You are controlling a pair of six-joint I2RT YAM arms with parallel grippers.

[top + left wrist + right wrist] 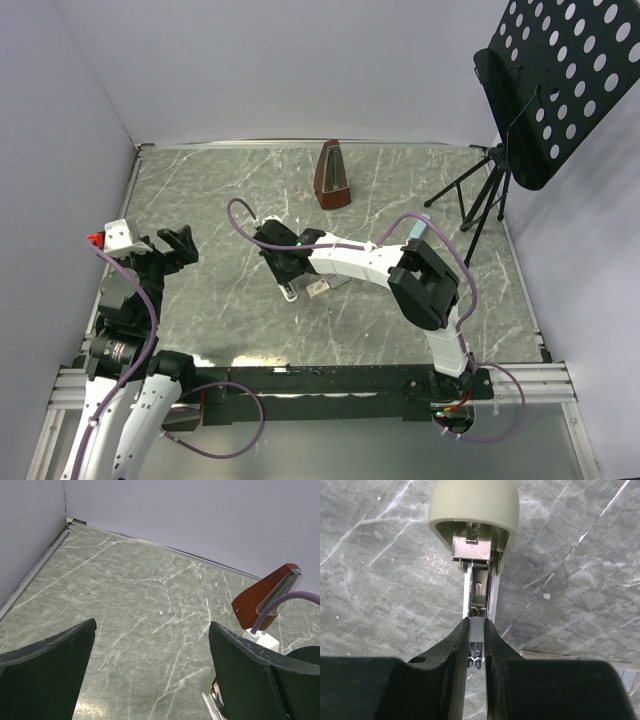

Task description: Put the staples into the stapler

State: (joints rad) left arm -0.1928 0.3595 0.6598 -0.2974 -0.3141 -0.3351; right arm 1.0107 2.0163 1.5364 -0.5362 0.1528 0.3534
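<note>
Near the worktop's middle, the right gripper [476,629] pinches the grey staple strip [476,641] in narrow jaws, its end over the open stapler's [473,510] channel. The staple box [318,288] lies just beside the stapler. Near the left edge, the left gripper [152,627] hangs wide open, holding nothing.

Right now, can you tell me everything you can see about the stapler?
The stapler lies on the grey marble table, opened up. Its rounded cream plastic top is tipped open, showing a metal piece with a spring inside. A metal rail runs from it towards the right hand, which pinches a grey strip of staples lined up over the rail's near end. Whether it is in yet, I cannot tell.
</note>
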